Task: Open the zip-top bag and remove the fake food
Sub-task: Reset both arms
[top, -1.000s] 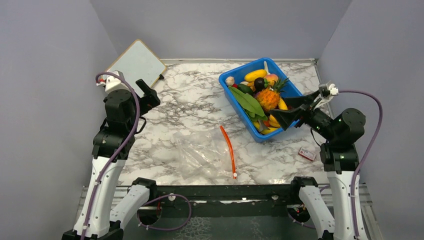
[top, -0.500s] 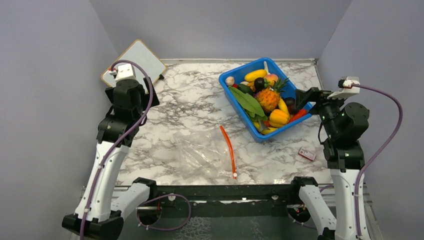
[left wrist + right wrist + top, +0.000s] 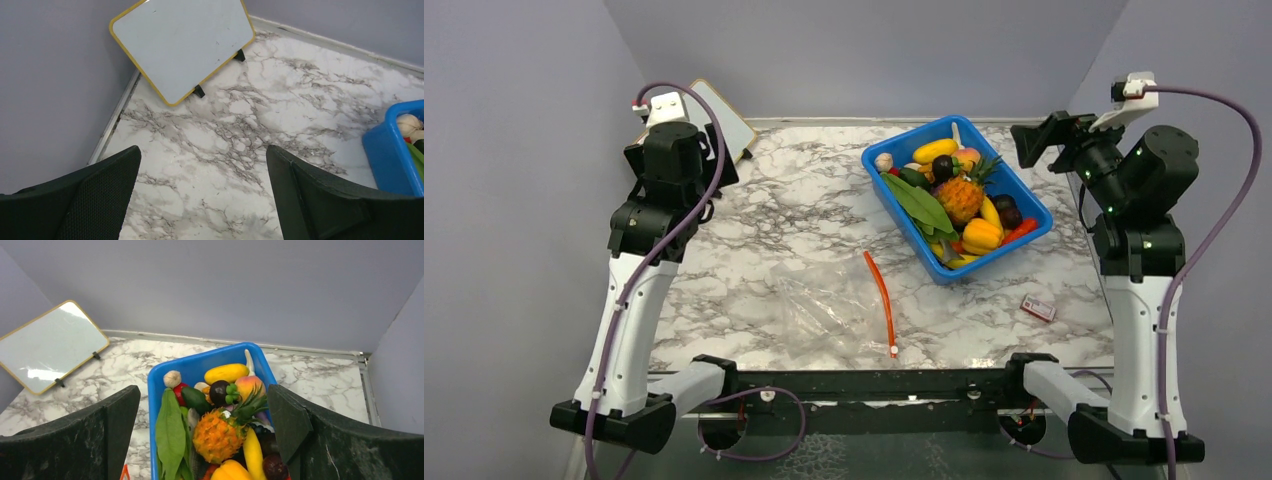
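Note:
The clear zip-top bag (image 3: 824, 310) lies flat on the marble table near the front, its red-orange zip strip (image 3: 881, 300) along the right side. I see nothing inside it. The fake food fills the blue bin (image 3: 894, 205): an orange pineapple (image 3: 959, 197), a long green leaf (image 3: 917, 203) and a yellow banana (image 3: 990, 212). They also show in the right wrist view: pineapple (image 3: 217, 435), leaf (image 3: 170, 432), banana (image 3: 252, 452). My right gripper (image 3: 1034, 140) is open and empty, held high at the bin's far right. My left gripper (image 3: 714, 165) is open and empty at the back left.
A yellow-framed whiteboard (image 3: 724, 120) leans in the back left corner; it also shows in the left wrist view (image 3: 185, 45). A small red packet (image 3: 1038, 308) lies on the table at the right. Grey walls enclose the table on three sides.
Both arms have risen and drawn back. The right gripper left the bin's right edge for the far right; the left gripper rose toward the back left corner. Bag and bin did not move.

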Motion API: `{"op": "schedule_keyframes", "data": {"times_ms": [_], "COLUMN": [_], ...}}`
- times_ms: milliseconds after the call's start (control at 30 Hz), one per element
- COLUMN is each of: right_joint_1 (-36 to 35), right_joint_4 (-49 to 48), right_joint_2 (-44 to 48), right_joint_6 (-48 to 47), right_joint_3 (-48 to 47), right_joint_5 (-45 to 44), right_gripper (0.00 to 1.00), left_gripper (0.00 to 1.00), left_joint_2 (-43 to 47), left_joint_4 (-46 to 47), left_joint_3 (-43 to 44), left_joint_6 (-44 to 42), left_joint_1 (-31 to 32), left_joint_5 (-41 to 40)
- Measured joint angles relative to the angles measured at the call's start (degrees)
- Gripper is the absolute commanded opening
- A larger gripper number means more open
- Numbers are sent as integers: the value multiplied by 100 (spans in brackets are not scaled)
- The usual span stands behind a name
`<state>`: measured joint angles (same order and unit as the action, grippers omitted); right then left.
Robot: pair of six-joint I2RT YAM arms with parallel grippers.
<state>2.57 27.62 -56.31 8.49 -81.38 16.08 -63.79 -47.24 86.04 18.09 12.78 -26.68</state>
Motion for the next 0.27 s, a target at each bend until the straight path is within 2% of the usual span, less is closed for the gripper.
{"op": "schedule_keyframes", "data": {"times_ms": [100, 267], "right_joint_1": [0, 0], "right_joint_4": [208, 282], "right_joint_2": [-247, -221], "right_joint_6": [-2, 33], "right_joint_3": [-328, -138], "right_joint_5": [275, 463], "right_gripper": [100, 100], "left_gripper": [99, 99], "left_joint_2": [66, 160], "left_joint_4": [0, 0], "left_joint_3": [96, -17], "left_joint_6": [92, 240], "left_joint_1": [0, 0], "left_joint_5": [-48, -92]}}
